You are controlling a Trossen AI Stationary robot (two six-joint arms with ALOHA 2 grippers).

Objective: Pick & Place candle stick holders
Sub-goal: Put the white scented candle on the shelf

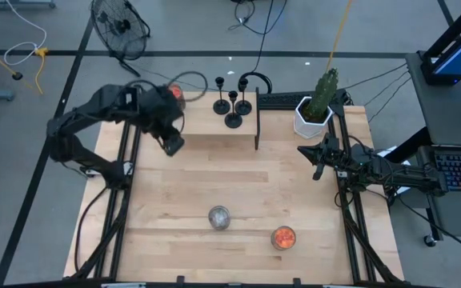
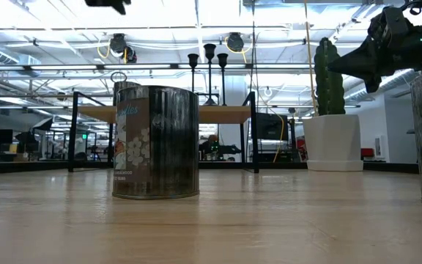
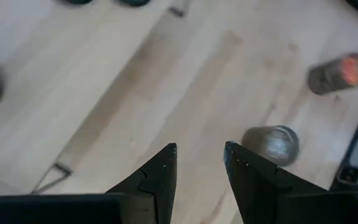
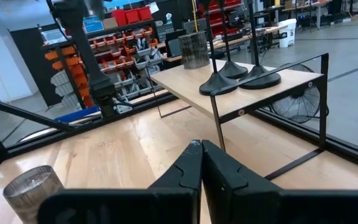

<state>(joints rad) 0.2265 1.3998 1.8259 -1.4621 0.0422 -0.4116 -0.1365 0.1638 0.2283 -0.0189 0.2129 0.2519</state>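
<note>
Three black candle stick holders (image 1: 233, 112) stand by their disc bases on a raised wooden shelf (image 1: 206, 128) at the table's far middle. They also show in the low view (image 2: 209, 59) and the right wrist view (image 4: 238, 74). My left gripper (image 1: 173, 144) is open and empty. It hangs above the table just near-left of the shelf, pointing down (image 3: 201, 162). My right gripper (image 1: 317, 156) is shut and empty, held up at the table's right edge (image 4: 202, 155), pointing toward the shelf.
An orange-filled jar (image 1: 174, 94) stands on the shelf's left end. A silver can (image 1: 218, 217) and another orange-filled jar (image 1: 283, 237) stand near the table's near edge. A cactus in a white pot (image 1: 314, 108) stands at the far right. The shelf has a black metal frame (image 1: 257, 132).
</note>
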